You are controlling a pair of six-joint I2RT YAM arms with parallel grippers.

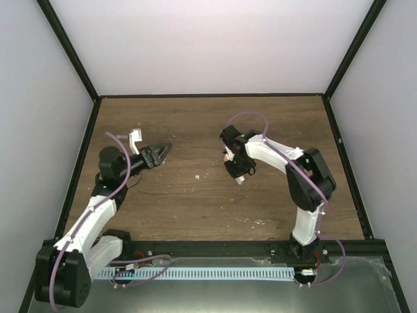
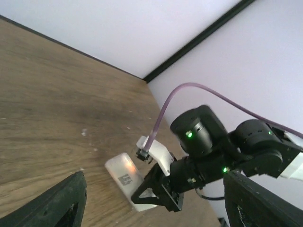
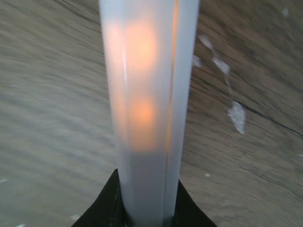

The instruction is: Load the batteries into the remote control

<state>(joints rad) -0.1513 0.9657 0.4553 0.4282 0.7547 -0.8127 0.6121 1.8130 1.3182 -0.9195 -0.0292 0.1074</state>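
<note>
The remote control (image 3: 147, 94) is a flat white handset, seen edge-on in the right wrist view, with an orange glow through its casing. My right gripper (image 3: 147, 210) is shut on its near end and holds it just over the wooden table. In the left wrist view the remote (image 2: 124, 177) sticks out of the right gripper (image 2: 158, 196), a small label on its face. In the top view its white tip (image 1: 240, 179) shows below the right gripper (image 1: 237, 168). My left gripper (image 1: 158, 155) is open and empty, left of the remote. The blue batteries are not in view.
Pale whitish specks (image 1: 197, 176) lie on the wooden table (image 1: 195, 124) between the arms, and more show beside the remote (image 3: 235, 116). Black frame posts and pale walls enclose the table on three sides.
</note>
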